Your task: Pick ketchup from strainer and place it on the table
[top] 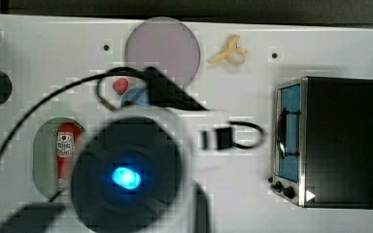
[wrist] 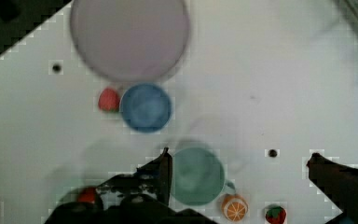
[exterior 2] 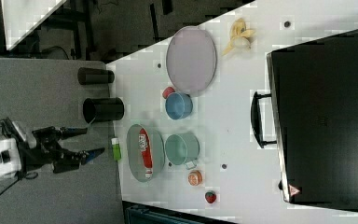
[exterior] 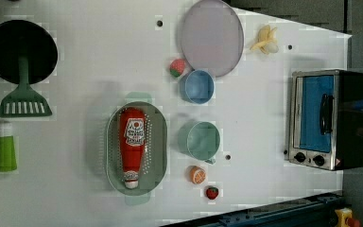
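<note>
White and flat, the table (exterior: 75, 61) carries everything, with a few small dark holes in its top; beyond its edges lie a grey floor and dark surroundings in the right view. A black-bodied toaster oven (exterior: 328, 120) with a silver front and blue glass door stands against the edge at the left view's right. A lilac plate (exterior: 211, 38) sits near the far edge, with a peeled banana (exterior: 265, 40) just beside it toward the oven. The strainer (exterior: 136, 147), pale green and oval, lies toward the middle of the table, and the ketchup (exterior: 132, 144) lies flat inside it, cap toward the near edge. A green cup (exterior: 199, 140) stands just beside the strainer, a blue cup (exterior: 197, 86) beside the plate, a strawberry (exterior: 177, 67) touching it. An orange half (exterior: 197, 174) and a second strawberry (exterior: 211, 192) lie near the near edge. Off the table's edge in the right view, the gripper (exterior 2: 89, 141) has its fingers spread wide, holding nothing.
</note>
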